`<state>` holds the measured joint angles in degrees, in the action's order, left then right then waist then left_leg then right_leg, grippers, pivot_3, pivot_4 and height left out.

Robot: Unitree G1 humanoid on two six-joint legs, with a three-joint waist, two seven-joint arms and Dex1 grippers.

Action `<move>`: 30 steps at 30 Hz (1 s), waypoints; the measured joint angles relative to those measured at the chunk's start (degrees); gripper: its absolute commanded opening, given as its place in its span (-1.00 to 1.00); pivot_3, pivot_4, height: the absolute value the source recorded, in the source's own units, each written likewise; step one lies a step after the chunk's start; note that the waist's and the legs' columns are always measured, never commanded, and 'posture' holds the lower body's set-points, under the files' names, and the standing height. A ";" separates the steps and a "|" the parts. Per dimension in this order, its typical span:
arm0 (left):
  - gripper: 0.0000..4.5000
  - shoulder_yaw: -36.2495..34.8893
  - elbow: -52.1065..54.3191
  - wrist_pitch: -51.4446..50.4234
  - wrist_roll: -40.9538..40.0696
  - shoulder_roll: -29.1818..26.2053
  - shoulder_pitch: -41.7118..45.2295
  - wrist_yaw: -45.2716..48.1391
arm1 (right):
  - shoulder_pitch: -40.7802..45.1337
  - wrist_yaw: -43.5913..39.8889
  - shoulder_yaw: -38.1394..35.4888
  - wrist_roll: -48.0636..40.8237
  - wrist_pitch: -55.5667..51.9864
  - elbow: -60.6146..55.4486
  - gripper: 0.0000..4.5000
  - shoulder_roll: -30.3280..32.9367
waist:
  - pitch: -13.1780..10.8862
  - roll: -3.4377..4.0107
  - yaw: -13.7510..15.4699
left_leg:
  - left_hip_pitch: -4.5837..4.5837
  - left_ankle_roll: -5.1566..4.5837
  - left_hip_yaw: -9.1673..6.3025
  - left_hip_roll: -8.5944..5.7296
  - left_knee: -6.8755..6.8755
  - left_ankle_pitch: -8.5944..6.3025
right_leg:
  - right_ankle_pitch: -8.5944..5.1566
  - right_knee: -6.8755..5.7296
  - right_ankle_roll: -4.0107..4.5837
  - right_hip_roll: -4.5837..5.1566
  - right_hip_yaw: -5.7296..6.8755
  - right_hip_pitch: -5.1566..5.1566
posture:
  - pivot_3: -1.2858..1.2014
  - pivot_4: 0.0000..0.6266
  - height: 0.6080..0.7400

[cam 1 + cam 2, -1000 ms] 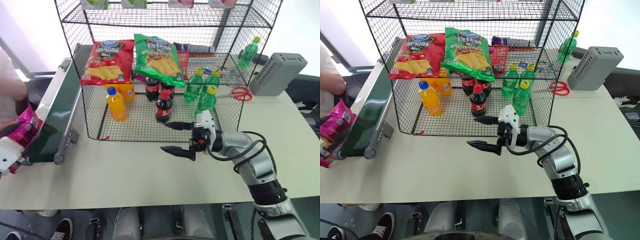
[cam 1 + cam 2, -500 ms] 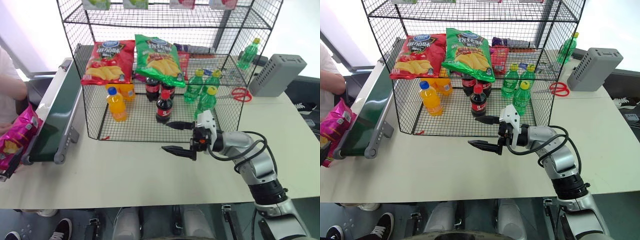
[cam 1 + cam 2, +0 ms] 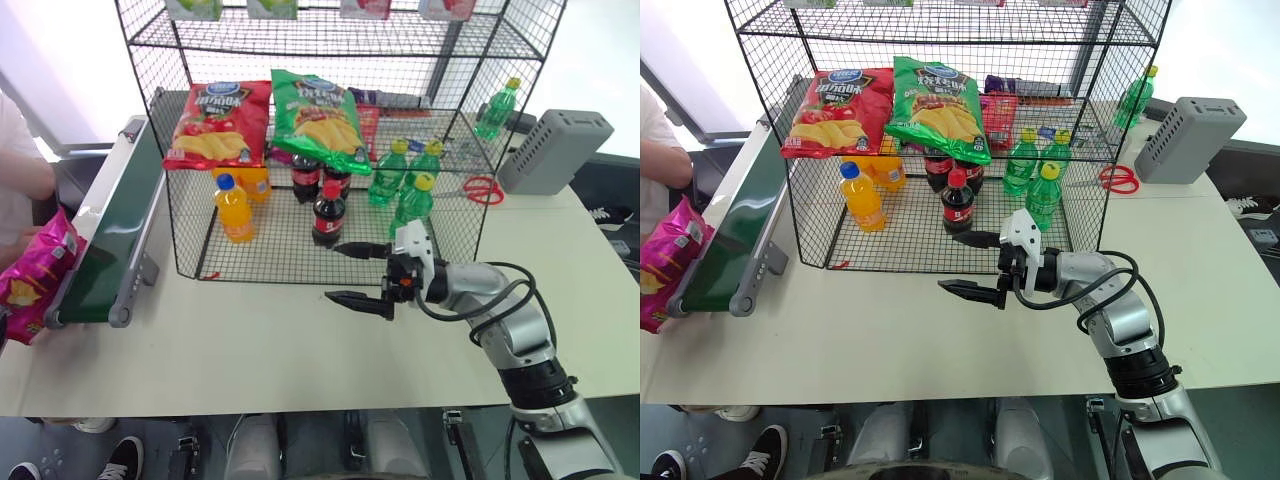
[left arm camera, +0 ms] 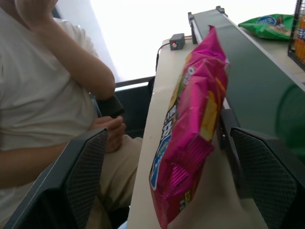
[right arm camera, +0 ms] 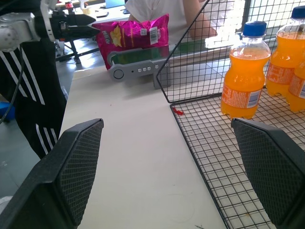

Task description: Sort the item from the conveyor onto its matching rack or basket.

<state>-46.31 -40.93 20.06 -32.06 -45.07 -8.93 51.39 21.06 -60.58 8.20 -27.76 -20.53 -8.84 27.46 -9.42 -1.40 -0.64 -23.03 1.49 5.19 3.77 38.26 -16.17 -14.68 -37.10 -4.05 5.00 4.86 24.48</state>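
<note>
The item, a magenta-pink chip bag [image 3: 35, 285], stands on edge at the near end of the dark green conveyor [image 3: 115, 230], leaning on its frame. In the left wrist view the bag [image 4: 190, 133] sits between the wide-apart fingers of my left gripper [image 4: 169, 138], which is open and touches it on neither side. My right gripper [image 3: 332, 272] hovers open over the table in front of the black wire rack [image 3: 455, 50], pointing toward the conveyor with nothing between its fingers. The right wrist view shows the bag [image 5: 133, 33] far off at the conveyor's end.
A seated person [image 4: 43, 95] is close behind the bag at the conveyor's left. The rack holds a red chip bag [image 3: 215, 120], a green chip bag [image 3: 320, 115], an orange bottle [image 3: 232, 208], a cola bottle [image 3: 327, 212] and green bottles [image 3: 410, 200]. Red scissors [image 3: 483, 187] and a grey box [image 3: 555, 145] lie right.
My left gripper has opened and drawn back to the left and down, out of the head views. The pink bag has stayed at about the same height at the conveyor's end. The right arm kept still.
</note>
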 measured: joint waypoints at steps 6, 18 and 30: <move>0.95 3.69 -7.16 1.87 2.48 -0.22 7.41 2.56 | 0.24 0.20 -0.15 0.00 -0.22 -0.14 1.00 0.80 | 0.02 -0.03 -0.09 | 0.00 0.03 0.00 0.00 0.00 0.01 | 0.00 -0.03 0.00 -0.02 0.00 0.01 | 0.03 -0.52 1.00; -0.91 3.69 -11.67 3.72 2.47 -0.61 10.73 2.62 | -1.50 1.65 -2.42 0.02 -0.28 -0.90 1.00 2.74 | 0.02 -0.04 -0.18 | 0.01 0.03 0.01 0.02 0.00 0.02 | 0.00 -0.04 -0.01 0.00 0.00 0.02 | 0.03 -0.52 1.00; -0.96 1.83 3.21 -1.07 -0.73 0.65 7.22 -0.65 | -0.82 1.62 -2.57 1.13 2.03 0.76 1.00 2.76 | 0.04 -0.06 -0.14 | 0.00 0.03 -0.03 0.02 0.00 0.02 | 0.01 -0.03 -0.01 0.02 -0.01 0.01 | 0.03 -0.52 1.00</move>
<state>-44.48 -37.73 18.99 -32.79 -44.42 -1.71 50.74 20.24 -58.95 5.63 -26.63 -18.50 -8.08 30.22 -9.38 -1.46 -0.78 -23.04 1.53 5.16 3.80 38.26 -16.15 -14.67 -37.12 -4.06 5.02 4.86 24.49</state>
